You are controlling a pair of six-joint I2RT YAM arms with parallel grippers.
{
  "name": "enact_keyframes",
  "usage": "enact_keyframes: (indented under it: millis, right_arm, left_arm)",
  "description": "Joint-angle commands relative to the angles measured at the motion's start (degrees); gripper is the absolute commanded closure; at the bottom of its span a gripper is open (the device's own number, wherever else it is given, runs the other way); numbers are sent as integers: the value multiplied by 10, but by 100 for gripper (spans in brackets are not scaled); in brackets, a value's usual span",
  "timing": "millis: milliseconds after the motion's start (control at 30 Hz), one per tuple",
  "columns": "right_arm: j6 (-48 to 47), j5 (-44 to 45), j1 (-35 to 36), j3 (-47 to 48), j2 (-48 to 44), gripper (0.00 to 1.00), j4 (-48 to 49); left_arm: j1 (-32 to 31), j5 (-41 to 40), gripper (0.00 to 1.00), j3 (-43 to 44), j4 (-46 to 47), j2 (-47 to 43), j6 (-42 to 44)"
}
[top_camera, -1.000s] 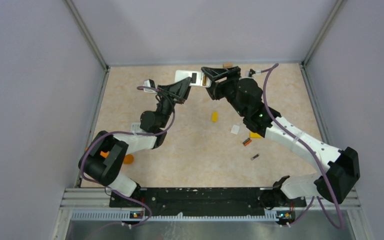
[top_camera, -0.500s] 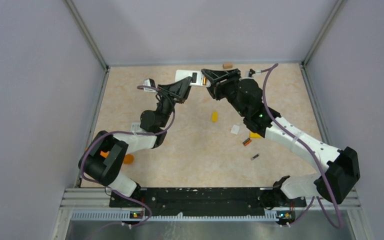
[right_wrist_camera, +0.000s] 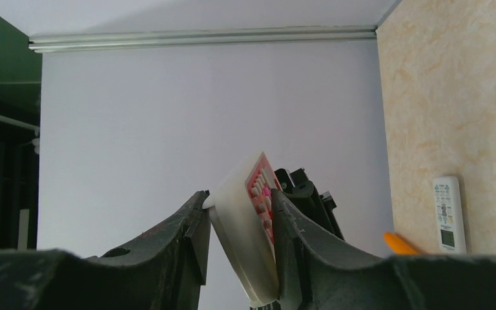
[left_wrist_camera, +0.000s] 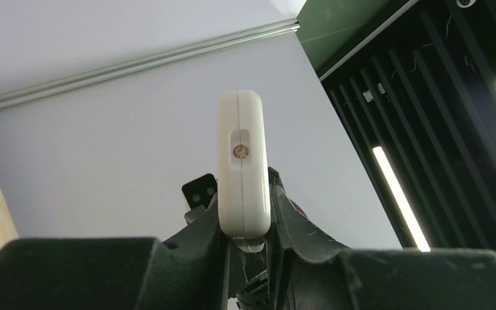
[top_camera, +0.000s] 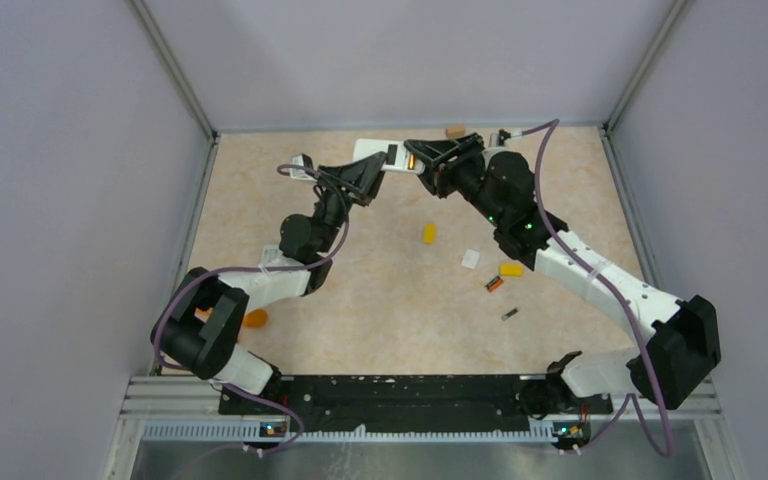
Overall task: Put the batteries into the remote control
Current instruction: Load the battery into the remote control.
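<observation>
batteries [top_camera: 494,284]: two loose on table [top_camera: 380,290]; one remote [top_camera: 372,153] held.

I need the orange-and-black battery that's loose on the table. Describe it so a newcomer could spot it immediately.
On the right half of the table, in the crook of the right arm, a white scrap, a yellow block and the orange-and-black battery cluster. The battery is the slim cylinder, nearest the arm bases of the three. It is two-toned, unlike the all-dark battery lying apart, nearer still.
</observation>
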Motion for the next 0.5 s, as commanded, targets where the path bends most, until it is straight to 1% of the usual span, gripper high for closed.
enact_keyframes:
  millis: [0, 67, 167, 467]
  right_arm:
    - [-15, -138, -19, 6, -25, 88, 6]
    - [-28, -161, -27, 5, -31, 88, -9]
    - [-51, -172, -40, -3, -43, 88, -31]
    - [-77, -221, -65, -31, -49, 95, -30]
  left_arm:
    - [3, 43, 100, 29, -23, -25, -10]
    - [5, 52, 100, 30, -30, -28, -35]
    - [6, 59, 100, 31, -39, -35, -61]
    - [23, 62, 100, 15, -77, -90, -45]
